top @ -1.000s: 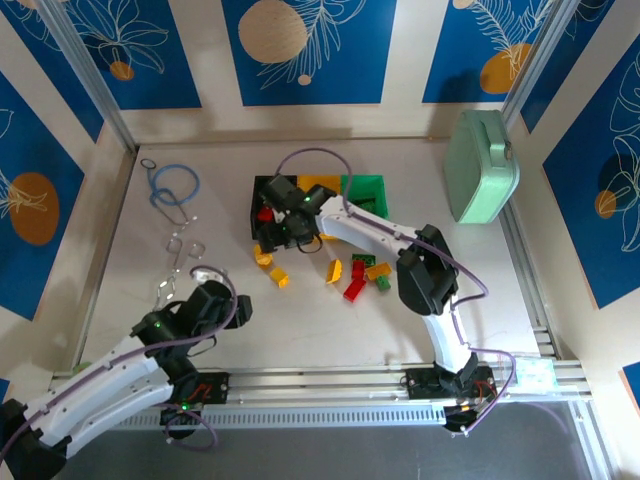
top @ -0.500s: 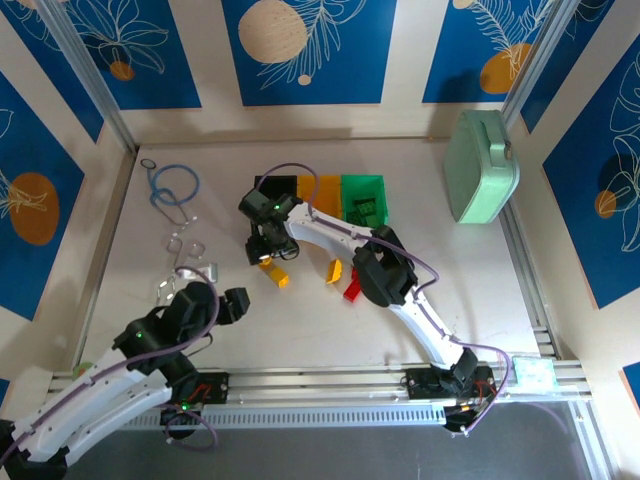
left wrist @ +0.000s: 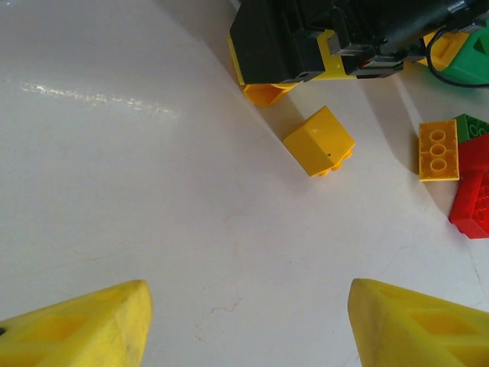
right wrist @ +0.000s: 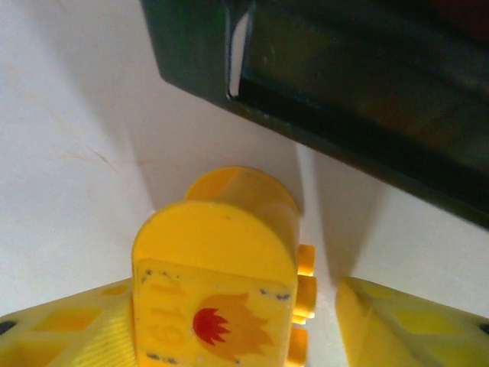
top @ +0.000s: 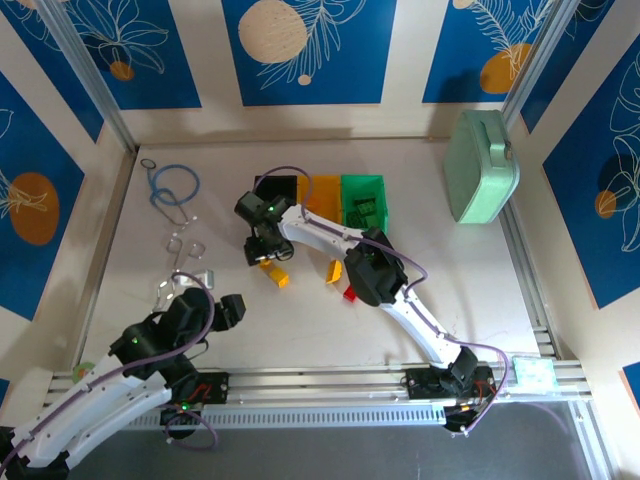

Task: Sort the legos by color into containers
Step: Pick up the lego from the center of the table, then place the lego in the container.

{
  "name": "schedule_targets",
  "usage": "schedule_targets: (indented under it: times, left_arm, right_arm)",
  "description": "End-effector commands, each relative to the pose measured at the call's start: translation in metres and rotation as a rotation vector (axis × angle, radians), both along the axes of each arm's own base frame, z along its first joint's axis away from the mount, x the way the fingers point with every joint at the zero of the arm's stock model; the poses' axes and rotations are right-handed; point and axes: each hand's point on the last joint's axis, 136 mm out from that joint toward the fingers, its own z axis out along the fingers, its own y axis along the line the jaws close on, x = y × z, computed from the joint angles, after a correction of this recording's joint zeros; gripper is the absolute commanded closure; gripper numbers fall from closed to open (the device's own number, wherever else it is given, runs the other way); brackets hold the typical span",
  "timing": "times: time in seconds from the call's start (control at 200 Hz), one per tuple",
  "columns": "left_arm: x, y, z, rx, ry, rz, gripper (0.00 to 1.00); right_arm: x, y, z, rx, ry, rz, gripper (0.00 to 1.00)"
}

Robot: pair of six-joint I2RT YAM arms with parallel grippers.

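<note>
Legos [top: 281, 278] lie loose on the counter [top: 480, 270] before the bins, and the right jaws straddle a yellow flame-printed brick [right wrist: 218, 260] by the black bin [top: 275, 185], not yet pinching, so they should close squarely across its studded side and the side opposite, while the left jaws hang wide, empty.

A yellow brick [right wrist: 218, 306] with a round top sits between the jaws of the right gripper [right wrist: 244, 325]. On its front is a red and orange flame sign. The small marks beside the flame are too worn to read.
</note>
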Motion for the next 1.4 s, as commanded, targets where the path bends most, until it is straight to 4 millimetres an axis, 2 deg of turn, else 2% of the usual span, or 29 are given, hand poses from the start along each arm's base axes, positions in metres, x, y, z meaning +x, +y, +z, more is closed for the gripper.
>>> schedule_targets:
  times: [0.0, 0.115, 0.195, 0.395, 0.54, 0.635, 0.836, 0.956, 1.166, 1.396]
  left_arm:
    - [-0.003, 0.000, -0.007, 0.005, 0.024, -0.001, 0.32]
    - [-0.004, 0.002, -0.008, 0.011, 0.027, 0.000, 0.32]
    - [-0.004, 0.003, -0.009, 0.016, 0.027, 0.000, 0.32]
    - [-0.004, 0.003, -0.008, 0.023, 0.023, -0.004, 0.32]
    - [-0.002, 0.001, -0.007, 0.015, 0.016, -0.009, 0.32]
    - [-0.002, -0.003, -0.009, 0.006, 0.020, -0.017, 0.32]
    - [0.000, -0.010, -0.011, -0.005, 0.033, -0.033, 0.32]
    - [-0.001, -0.011, -0.012, -0.011, 0.039, -0.033, 0.33]
    - [-0.002, -0.012, -0.014, -0.020, 0.049, -0.033, 0.33]
    - [-0.001, -0.013, -0.017, -0.013, 0.057, -0.034, 0.33]
  right_arm:
    - [-0.010, 0.003, 0.000, -0.013, 0.022, 0.011, 0.44]
    - [-0.012, 0.001, 0.007, -0.026, 0.003, 0.015, 0.61]
    - [-0.014, -0.001, 0.017, -0.025, -0.019, 0.018, 0.67]
    - [-0.016, -0.017, 0.064, 0.013, -0.094, 0.014, 0.71]
    - [-0.006, -0.047, 0.096, 0.057, -0.139, -0.040, 0.71]
    - [0.005, -0.072, 0.104, 0.066, -0.152, -0.087, 0.71]
    - [0.040, -0.115, 0.093, 0.047, -0.123, -0.172, 0.71]
    - [0.063, -0.129, 0.081, 0.032, -0.101, -0.203, 0.70]
    - [0.092, -0.137, 0.070, 0.003, -0.094, -0.223, 0.69]
    - [0.104, -0.134, 0.062, -0.013, -0.091, -0.229, 0.57]
